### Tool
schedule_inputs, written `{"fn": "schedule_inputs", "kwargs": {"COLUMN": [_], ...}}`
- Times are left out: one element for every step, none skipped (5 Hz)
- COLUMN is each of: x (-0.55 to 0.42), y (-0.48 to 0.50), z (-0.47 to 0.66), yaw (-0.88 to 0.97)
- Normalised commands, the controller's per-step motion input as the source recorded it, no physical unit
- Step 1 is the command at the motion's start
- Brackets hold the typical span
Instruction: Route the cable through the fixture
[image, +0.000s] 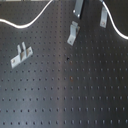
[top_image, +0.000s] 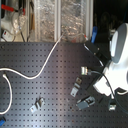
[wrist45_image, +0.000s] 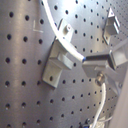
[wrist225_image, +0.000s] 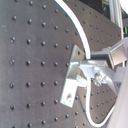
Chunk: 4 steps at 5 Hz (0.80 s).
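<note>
No legible text, labels or numbers.

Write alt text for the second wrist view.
A white cable curves down across a dark perforated board and passes a small metal bracket bolted to it. The gripper holds the cable just beside the bracket.

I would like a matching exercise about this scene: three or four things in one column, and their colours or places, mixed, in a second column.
Things:
1. long thin white cable
2. black perforated metal board
3. small grey metal bracket standing alone
4. robot gripper

Descriptions:
a. dark, full of holes
b. at the first exterior view's left
c. white, curved
d. shut on the cable, next to a bracket

Pairs: 1-c, 2-a, 3-b, 4-d
</note>
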Motion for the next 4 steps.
{"fn": "schedule_inputs", "kwargs": {"x": [-0.287,-0.147,-0.095,0.091], "y": [0.032,0.086,0.103,0.127], "z": [0.12,0.27,0.25,0.25], "yaw": [0.0,0.0,-0.03,-0.1]}}
